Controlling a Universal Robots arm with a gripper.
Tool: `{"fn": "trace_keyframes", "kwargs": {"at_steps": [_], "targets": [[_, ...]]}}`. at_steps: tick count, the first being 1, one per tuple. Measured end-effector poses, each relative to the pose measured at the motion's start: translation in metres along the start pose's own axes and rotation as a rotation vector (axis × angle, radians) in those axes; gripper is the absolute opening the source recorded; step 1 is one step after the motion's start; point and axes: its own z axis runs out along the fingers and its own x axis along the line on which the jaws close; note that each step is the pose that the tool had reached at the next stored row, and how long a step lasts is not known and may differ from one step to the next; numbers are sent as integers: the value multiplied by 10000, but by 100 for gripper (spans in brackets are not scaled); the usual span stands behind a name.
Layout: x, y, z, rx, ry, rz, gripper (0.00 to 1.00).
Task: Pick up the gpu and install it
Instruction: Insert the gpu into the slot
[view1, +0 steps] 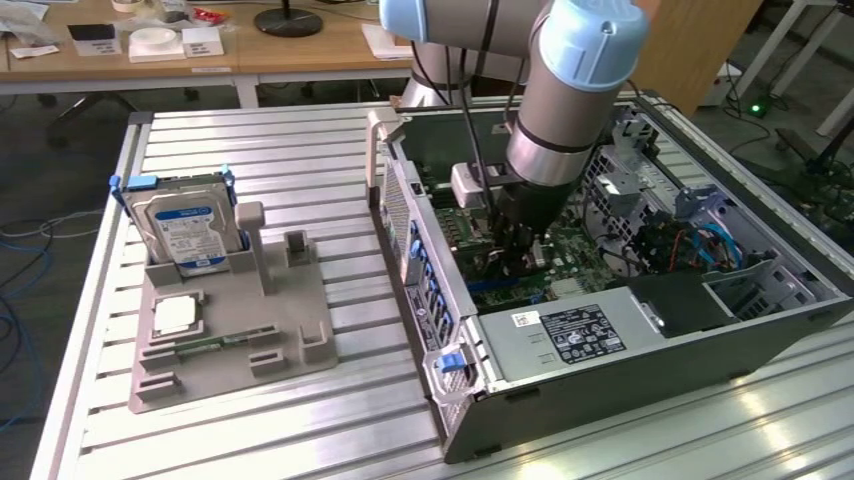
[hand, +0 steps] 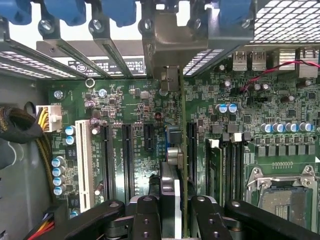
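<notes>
Gpu (hand: 172, 190) sits edge-on, clamped in our narrowly parted gripper (hand: 171, 212), long axis parallel with the motherboard (hand: 250, 125) slots, directly over one, inside the case (view1: 747, 330).

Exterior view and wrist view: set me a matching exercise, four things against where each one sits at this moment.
Things
1. blue-labelled silver hard drive
2. thin dark gpu card
3. square silver processor chip
4. grey power supply box with a white label

Places
A. lying flat on the grey holder
B. inside the open computer case, against its near wall
C. edge-on in the gripper, over the green motherboard
D. standing upright in the grey holder

Pairs: 1-D; 2-C; 3-A; 4-B
</notes>
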Motion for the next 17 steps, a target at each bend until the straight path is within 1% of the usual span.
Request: {"fn": "trace_keyframes", "kwargs": {"at_steps": [2, 10, 17], "targets": [[0, 5, 3, -6, -2, 0, 28], [0, 12, 4, 15, -9, 2, 28], [2, 26, 4, 20, -9, -2, 28]]}}
